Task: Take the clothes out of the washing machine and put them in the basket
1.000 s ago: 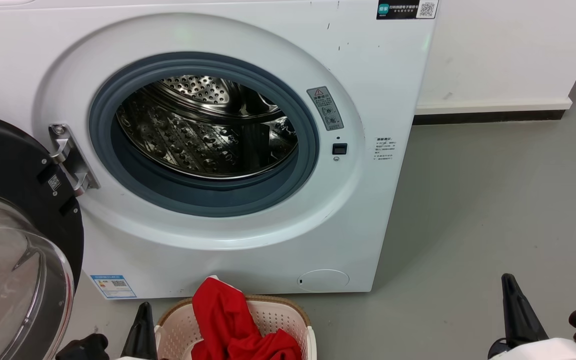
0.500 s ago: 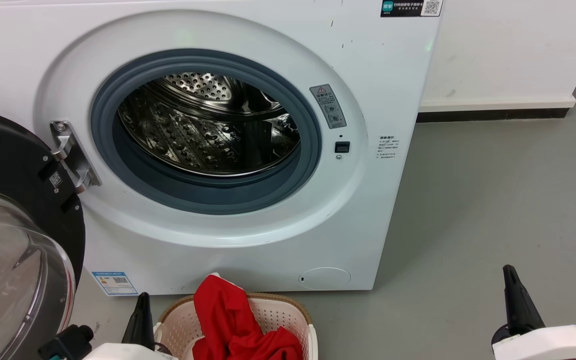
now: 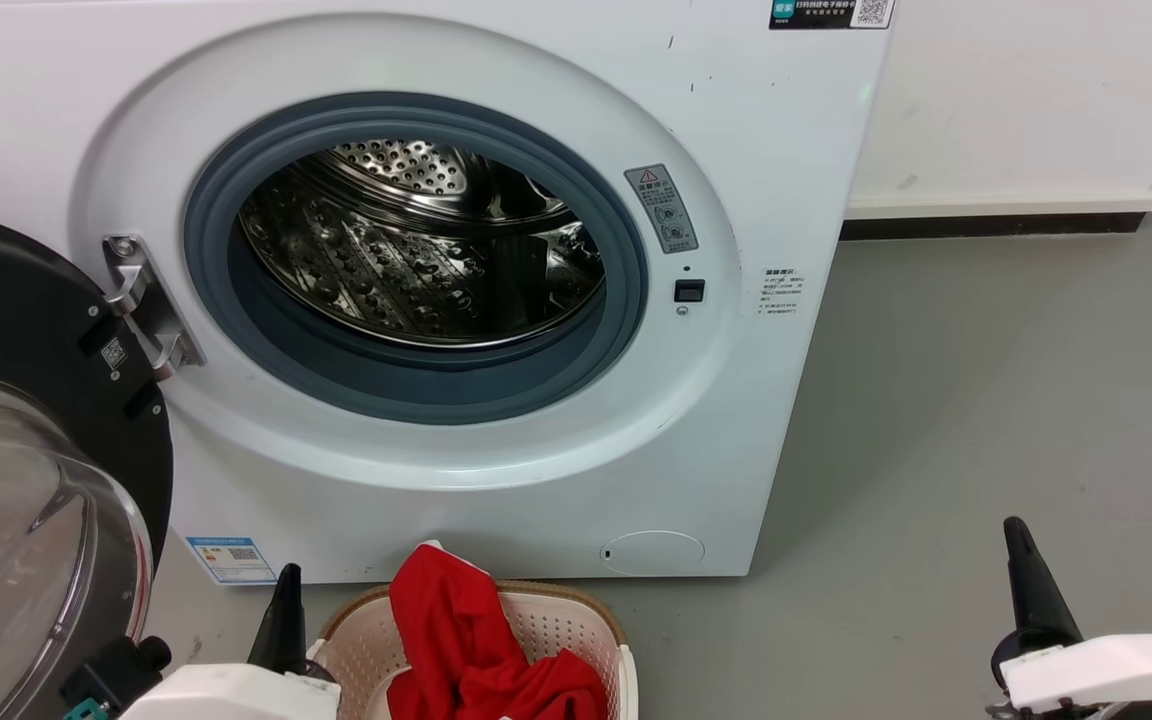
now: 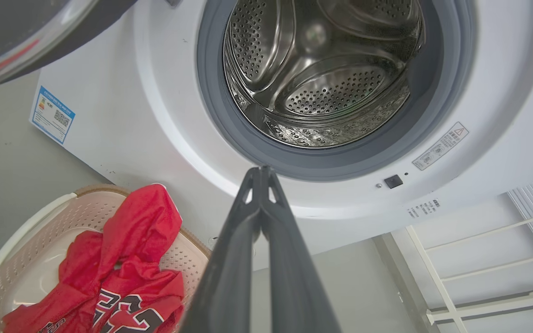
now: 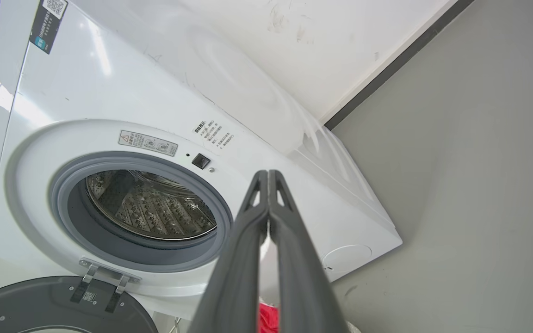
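Note:
The white washing machine (image 3: 496, 480) stands with its door (image 3: 26, 480) swung open to the left; no clothes show in its steel drum (image 3: 416, 250). Red clothes (image 3: 466, 650) lie in the cream basket (image 3: 576, 625) on the floor in front of it, one piece draped over the far rim. In the left wrist view the clothes (image 4: 123, 259) show black-and-white numbers inside the basket (image 4: 26, 231). My left gripper (image 3: 288, 590) (image 4: 261, 172) is shut and empty, just left of the basket. My right gripper (image 3: 1016, 540) (image 5: 267, 175) is shut and empty, over bare floor at the right.
Grey floor (image 3: 986, 400) spreads to the right of the machine up to a white wall with a dark skirting (image 3: 996, 225). The open door's glass bowl (image 3: 16, 560) bulges out at the lower left, close to my left arm.
The head view has shifted slightly, with the machine sitting a little higher and further right. Both white forearms now show more at the bottom edge. The clothes and basket are unchanged.

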Available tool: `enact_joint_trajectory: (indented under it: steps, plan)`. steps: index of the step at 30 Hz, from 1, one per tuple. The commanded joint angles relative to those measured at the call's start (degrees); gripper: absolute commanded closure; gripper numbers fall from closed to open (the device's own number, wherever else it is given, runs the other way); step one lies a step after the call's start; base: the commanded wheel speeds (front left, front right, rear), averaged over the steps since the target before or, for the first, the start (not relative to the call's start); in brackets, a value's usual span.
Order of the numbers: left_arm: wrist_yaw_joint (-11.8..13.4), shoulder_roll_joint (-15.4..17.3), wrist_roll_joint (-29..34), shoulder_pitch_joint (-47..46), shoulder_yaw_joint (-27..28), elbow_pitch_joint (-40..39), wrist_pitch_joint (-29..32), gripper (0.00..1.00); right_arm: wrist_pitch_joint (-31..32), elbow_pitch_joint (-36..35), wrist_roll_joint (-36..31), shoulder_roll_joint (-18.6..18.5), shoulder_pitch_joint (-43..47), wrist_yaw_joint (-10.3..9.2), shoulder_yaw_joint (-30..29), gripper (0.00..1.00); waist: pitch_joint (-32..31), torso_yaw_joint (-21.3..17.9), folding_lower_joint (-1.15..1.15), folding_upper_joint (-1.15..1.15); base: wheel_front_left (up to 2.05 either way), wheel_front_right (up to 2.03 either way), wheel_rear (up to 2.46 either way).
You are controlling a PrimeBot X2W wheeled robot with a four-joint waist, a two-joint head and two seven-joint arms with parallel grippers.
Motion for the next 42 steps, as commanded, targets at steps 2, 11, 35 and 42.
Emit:
enact_joint_trajectory:
  steps: [2, 11, 35, 42]
  plan:
    - [-0.51, 0.04, -2.36, -1.63, 0.45, -0.38, 0.51, 1.00, 0.51, -0.28, 2.42, -0.19, -1.86, 0.00, -0.20, 1.00, 0.07, 0.05, 0.00, 0.00, 0.00, 0.00, 0.00]
    - [-1.23, 0.01, -8.72, -2.85, 0.99, 0.19, 2.02, 1.00, 2.01, 0.35, 8.89, -0.22, -2.97, -0.01, -0.36, 1.00, 0.35, 0.26, 0.00, 0.00, 0.00, 0.00, 0.00]
    - [-3.01, -0.10, -23.34, -5.68, 2.32, 1.42, 5.46, 1.00, 5.51, 1.80, 23.78, -0.26, -5.38, -0.01, -0.75, 1.00, 1.10, 0.83, 0.00, 0.00, 0.00, 0.00, 0.00]
    - [-3.36, -0.12, -26.55, -6.29, 2.60, 1.71, 6.23, 1.00, 6.30, 2.12, 27.04, -0.28, -5.86, -0.02, -0.85, 1.00, 1.28, 0.97, 0.00, 0.00, 0.00, 0.00, 0.00]
